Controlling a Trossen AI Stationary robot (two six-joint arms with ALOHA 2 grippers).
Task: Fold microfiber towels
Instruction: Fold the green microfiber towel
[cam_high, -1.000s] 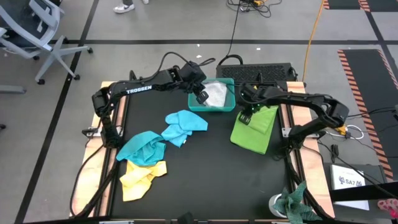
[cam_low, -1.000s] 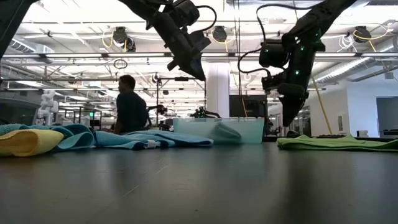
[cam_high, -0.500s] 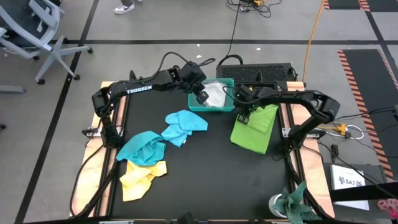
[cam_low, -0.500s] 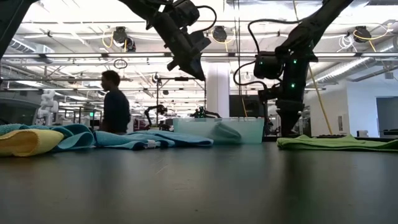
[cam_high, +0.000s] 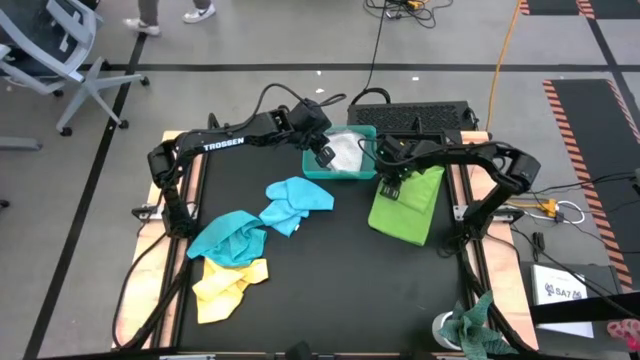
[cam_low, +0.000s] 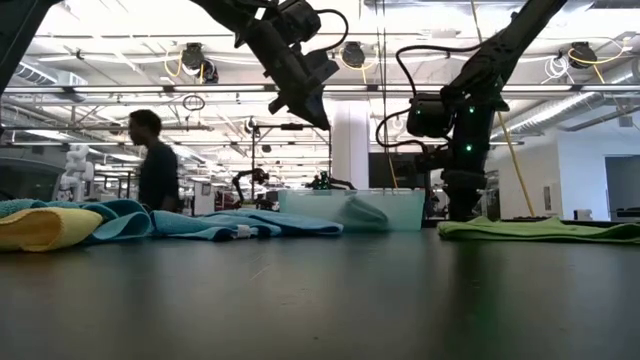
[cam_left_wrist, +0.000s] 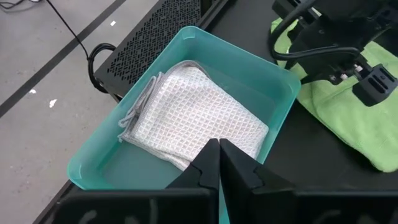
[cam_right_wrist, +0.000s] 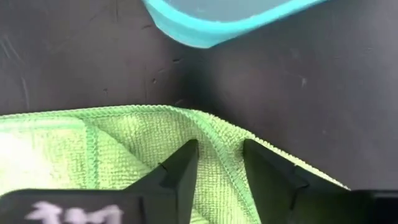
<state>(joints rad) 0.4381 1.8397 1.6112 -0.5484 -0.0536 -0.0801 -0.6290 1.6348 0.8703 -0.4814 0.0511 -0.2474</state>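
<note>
A lime green towel (cam_high: 405, 205) lies flat at the table's right. My right gripper (cam_high: 392, 186) points down on its far left corner, next to the teal tray (cam_high: 335, 178). In the right wrist view its fingers stand apart (cam_right_wrist: 221, 163) with a ridge of green cloth between them. My left gripper (cam_high: 323, 153) hangs shut above the tray and touches nothing (cam_left_wrist: 219, 152). A folded pale grey towel (cam_left_wrist: 199, 118) lies in the tray. A light blue towel (cam_high: 297, 203), a turquoise one (cam_high: 230, 238) and a yellow one (cam_high: 228, 285) lie crumpled at the left. My right gripper comes at the lime green towel from above, pointing steeply down, near the towel's hemmed edge (cam_right_wrist: 186, 115) at the far left corner. One fingertip (cam_right_wrist: 181, 167) stands on each side of a raised ridge of cloth (cam_right_wrist: 217, 146). The rest of the towel lies flat on the table.
A black box (cam_high: 415, 112) stands behind the tray at the far edge. A mottled green-and-white rag (cam_high: 478, 325) lies off the table's near right corner. A person (cam_low: 155, 165) walks in the room beyond. Bare black tabletop (cam_high: 330, 280) lies between the towel heaps.
My right gripper has come down and toward the tray, onto the lime green towel's far left corner. The towel's end by the tray has shifted a little toward the tray. The person in the room has walked on.
</note>
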